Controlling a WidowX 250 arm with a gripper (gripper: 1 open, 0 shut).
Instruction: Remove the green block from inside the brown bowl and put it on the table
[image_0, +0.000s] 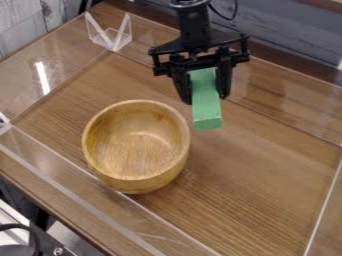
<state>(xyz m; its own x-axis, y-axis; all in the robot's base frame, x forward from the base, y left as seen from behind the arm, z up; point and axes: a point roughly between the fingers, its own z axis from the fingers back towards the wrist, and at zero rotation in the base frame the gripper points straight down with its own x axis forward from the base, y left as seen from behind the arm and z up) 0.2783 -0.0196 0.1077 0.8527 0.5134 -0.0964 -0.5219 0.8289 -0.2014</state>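
Observation:
The green block (206, 103), a flat bright green bar, hangs tilted above the table (267, 170) to the right of the brown bowl. My gripper (203, 84) points down and is shut on the block's upper end, its black fingers (183, 84) on either side of the bar. The brown bowl (136, 145) is a round wooden bowl standing left of centre, and its inside is empty. The block's lower end is in the air, clear of the bowl's rim.
Clear acrylic walls (80, 215) edge the tabletop on all sides. A small clear acrylic piece (108, 33) stands at the back left. Bare wood-grain surface lies right of the bowl, below the block.

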